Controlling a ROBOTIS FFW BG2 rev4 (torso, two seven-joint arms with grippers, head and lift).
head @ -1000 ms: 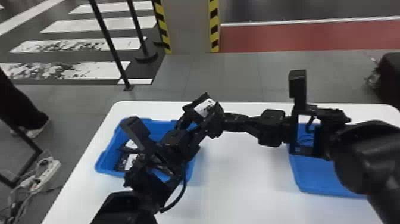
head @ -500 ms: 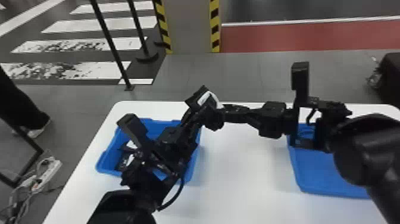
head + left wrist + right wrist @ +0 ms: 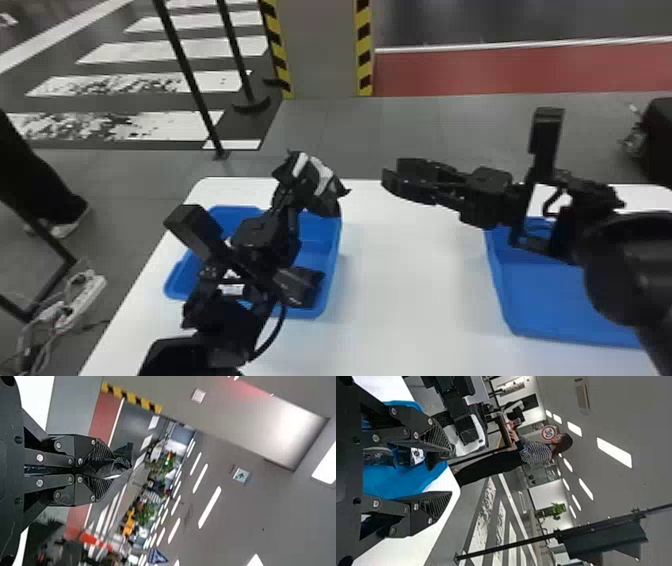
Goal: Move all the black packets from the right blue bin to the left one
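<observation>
In the head view my left gripper points away above the far side of the left blue bin, shut on a black packet with white patches. The left wrist view has that left gripper closed around the dark packet. My right gripper is over the table's far part, between the bins, apart from the packet. Seen from its wrist, the right gripper is open with nothing held. Dark items with white labels lie in the left bin, partly hidden by the left arm.
The right blue bin stands at the table's right, its far part covered by the right arm; dark cable-like loops show there. White table surface lies between the bins. Beyond the left side of the table are a person's leg and a power strip.
My right gripper has let go of the packet, opened and drawn back to the right. The packet is now in my left gripper alone, which has shifted sideways.
</observation>
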